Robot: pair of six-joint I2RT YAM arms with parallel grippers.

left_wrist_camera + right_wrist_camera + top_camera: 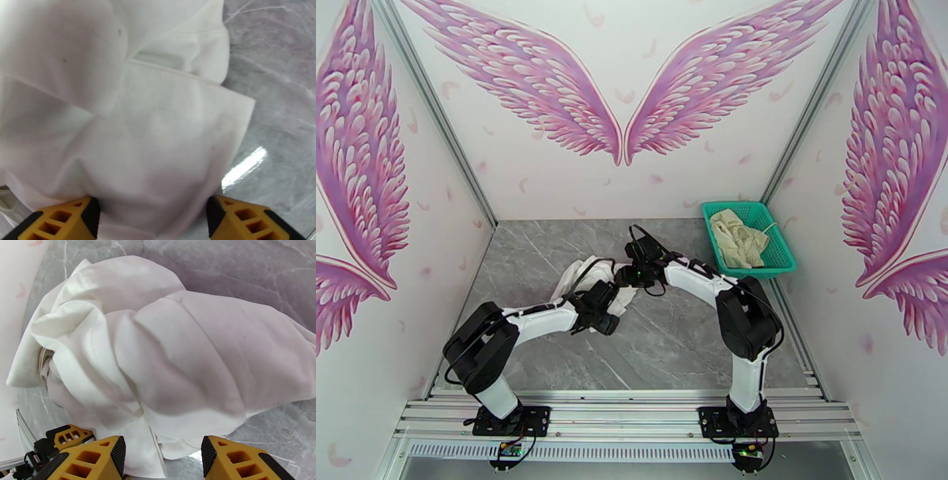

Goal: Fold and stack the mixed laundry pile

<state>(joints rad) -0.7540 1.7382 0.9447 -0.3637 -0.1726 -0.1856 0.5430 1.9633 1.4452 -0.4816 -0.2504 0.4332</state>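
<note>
The crumpled white collared cloth shirt lies mid-frame on the grey marble desk, directly ahead of both the left gripper and the right gripper, each with jaws spread wide at its folds, about equally near.

Shirt was plain white, folds shaded pale grey. Garment in the basket was cream-beige; basket was teal-green, mesh pattern. Tabletop was grey marble-look with thin white veins. Walls were white with big pink-purple feathered wings and small scattered pink flecks. 2 arms: white links, black joints. Left gripper and right gripper both had yellow-orange fingers with black inner pads. Base rail was silver.
</note>
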